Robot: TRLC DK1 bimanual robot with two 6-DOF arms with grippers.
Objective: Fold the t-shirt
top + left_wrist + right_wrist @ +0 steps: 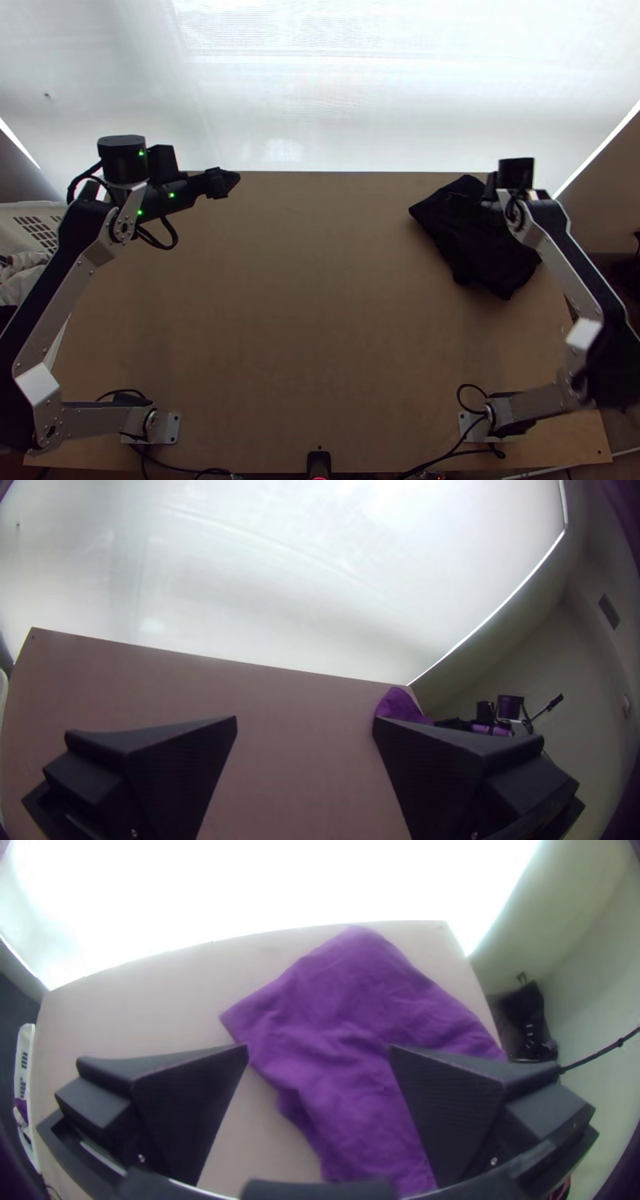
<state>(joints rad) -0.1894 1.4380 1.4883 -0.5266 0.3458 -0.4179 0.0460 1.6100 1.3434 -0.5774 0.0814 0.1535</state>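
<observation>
OK so the biggest thing here is the pale sheet (320, 80) hanging past the far edge of the table. Then there's the table (320, 320) itself, light wood, and I'll place everything off that.

Both arms are bolted down by its near edge. The left arm (60, 308) swings out past the table's left side and bends back in over its far left part. The right arm (584, 280) runs up along the table's right side to its far right part. There's a white basket (18, 210) just off the table's left side, with some light cloth (28, 276) in it.

Now the t-shirt (472, 240): it's dark and lies wrinkled on the table's far right part, in a rough four-sided patch with one corner up by the far edge. No idea how many layers that is, can't tell.

Claws next. The left gripper (237, 178) hangs over the far left part of the table, and its fingers (180, 767) are spread wide with nothing between them. It's well apart from the shirt. The right gripper (490, 190) is at the table's far right part, above the shirt. Its fingers (187, 1107) are wide apart too and it isn't gripping anything. Whether a tip brushes the fabric, I honestly can't tell.

Smallest stuff: a little black device (318, 462) sits at the middle of the table's near edge.
</observation>
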